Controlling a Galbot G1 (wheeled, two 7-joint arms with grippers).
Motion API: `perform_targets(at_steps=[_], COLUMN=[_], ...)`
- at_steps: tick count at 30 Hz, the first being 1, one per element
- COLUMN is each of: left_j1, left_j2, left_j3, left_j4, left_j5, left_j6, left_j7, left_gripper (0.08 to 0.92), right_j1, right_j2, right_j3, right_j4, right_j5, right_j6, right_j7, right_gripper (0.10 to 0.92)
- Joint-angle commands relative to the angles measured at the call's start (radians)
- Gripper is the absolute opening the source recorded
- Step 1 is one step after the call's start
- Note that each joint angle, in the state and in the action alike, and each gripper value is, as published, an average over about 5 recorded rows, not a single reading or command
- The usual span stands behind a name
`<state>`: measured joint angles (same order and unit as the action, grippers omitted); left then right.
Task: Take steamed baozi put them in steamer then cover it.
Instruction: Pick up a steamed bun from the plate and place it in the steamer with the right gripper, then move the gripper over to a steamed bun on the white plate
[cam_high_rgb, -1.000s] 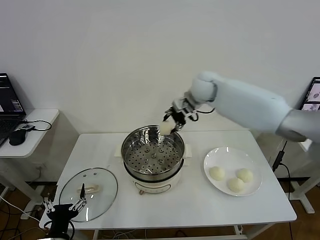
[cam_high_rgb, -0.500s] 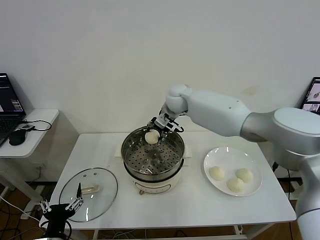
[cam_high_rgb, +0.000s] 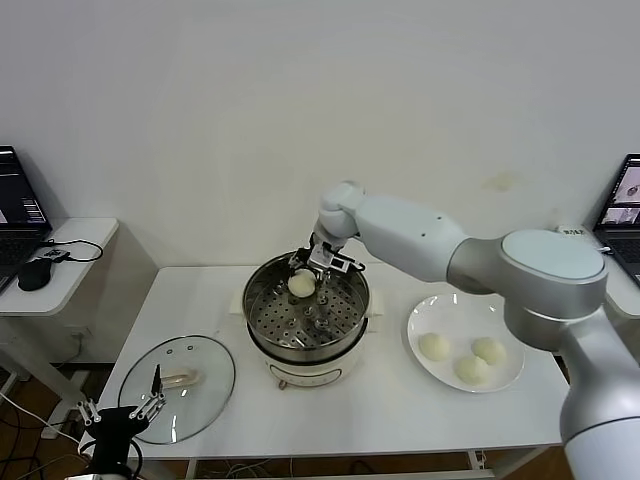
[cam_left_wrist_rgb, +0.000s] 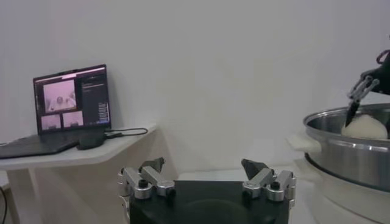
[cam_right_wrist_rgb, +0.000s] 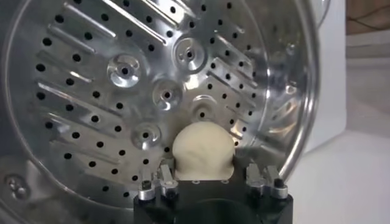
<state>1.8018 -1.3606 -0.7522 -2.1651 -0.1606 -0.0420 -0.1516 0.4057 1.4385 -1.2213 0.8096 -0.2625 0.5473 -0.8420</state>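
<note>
My right gripper (cam_high_rgb: 304, 281) is opening to let go of one cream-white baozi (cam_high_rgb: 300, 285) inside the steel steamer (cam_high_rgb: 306, 316), on the far part of its perforated tray (cam_right_wrist_rgb: 158, 91). The right wrist view shows the bun (cam_right_wrist_rgb: 202, 151) between the fingers, on the tray. Three more baozi (cam_high_rgb: 470, 357) lie on the white plate (cam_high_rgb: 505, 385) to the steamer's right. The glass cover (cam_high_rgb: 205, 388) lies flat on the table at front left, handle (cam_high_rgb: 181, 379) up. My left gripper (cam_high_rgb: 122, 415) is open, parked well above table height at the table's front left corner.
The white table (cam_high_rgb: 380, 410) holds steamer, plate and cover. A side table (cam_high_rgb: 70, 262) with a laptop and mouse stands at the left. Another laptop (cam_high_rgb: 625, 195) shows at the right edge. In the left wrist view the steamer's rim (cam_left_wrist_rgb: 350, 131) is at the right.
My right arm has carried the baozi from above the steamer's far right rim leftwards and down into the pot. The left gripper has shifted slightly sideways.
</note>
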Motion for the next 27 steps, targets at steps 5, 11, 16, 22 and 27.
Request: perform_targets(at_steps=[5, 11, 16, 22, 27], left_j1=[0.001, 0.003, 0.002, 0.005, 0.004], left_j2=[-0.003, 0.0, 0.006, 0.015, 0.015], left_j3=[-0.003, -0.012, -0.017, -0.018, -0.01], left_j4=[-0.01, -0.028, -0.041, -0.051, -0.046], left_j5=[-0.002, -0.008, -0.011, -0.01, -0.006], left_j6=[0.005, 0.013, 0.02, 0.025, 0.024], left_j7=[0.001, 0.002, 0.003, 0.004, 0.003], left_gripper=[0.823, 0.823, 0.823, 0.823, 0.823], right_j1=[0.135, 0.255, 0.282, 0.231, 0.103], right_j2=[-0.08, -0.261, -0.466, -0.731, -0.918], right_j3=[-0.034, -0.056, -0.034, -0.024, 0.051], right_j4=[0.121, 0.384, 0.567, 0.714, 0.76], right_j5=[0.217, 0.435, 0.532, 0.477, 0.398], right_j6=[-0.141, -0.563, -0.832, -0.925, -0.912], right_j7=[-0.102, -0.198, -0.194, -0.181, -0.184], right_gripper=[0.797, 0.822, 0.823, 0.823, 0.823])
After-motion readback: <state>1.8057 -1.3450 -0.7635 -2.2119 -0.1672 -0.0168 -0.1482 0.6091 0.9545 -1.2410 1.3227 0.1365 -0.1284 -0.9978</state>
